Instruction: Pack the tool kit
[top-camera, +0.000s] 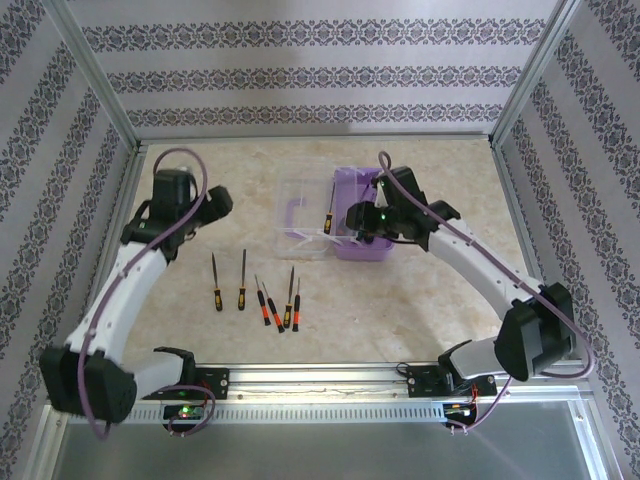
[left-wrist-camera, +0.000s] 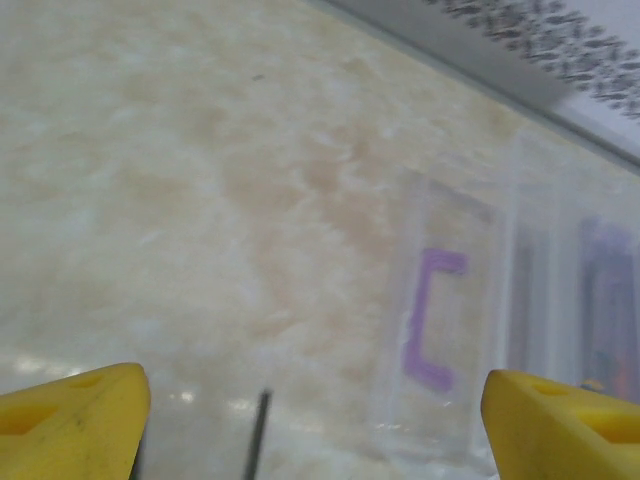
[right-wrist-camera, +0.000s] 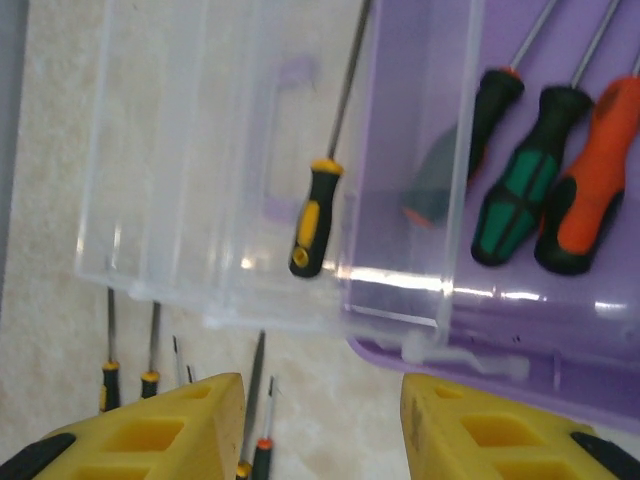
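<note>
My left gripper (top-camera: 222, 203) hangs over the left half of the table (top-camera: 450, 180), its yellow fingers (left-wrist-camera: 80, 415) spread wide with nothing between them. The six loose screwdrivers (top-camera: 242, 285) lie in a row towards the near edge, nearer that edge than this gripper and a little to its right. Their handles face the near edge and their shafts point towards the far edge. I judge this arm closer to the leftmost ones, so a pick there wants the jaws set across that near-to-far axis.

Further right the clear lid (top-camera: 298, 200) lies folded open and flat, its purple handle (left-wrist-camera: 432, 320) showing through. One yellow-handled screwdriver (right-wrist-camera: 318, 215) lies on the lid just beside the wall of the purple box (top-camera: 350, 185), parallel to it, handle towards me. I cannot tell whether it touches the wall. Inside the box are a green-handled screwdriver (right-wrist-camera: 525, 195) and others.

My right gripper (right-wrist-camera: 322, 400) hovers at the box's near left corner, jaws partly apart and empty, with that stray just ahead of it.
</note>
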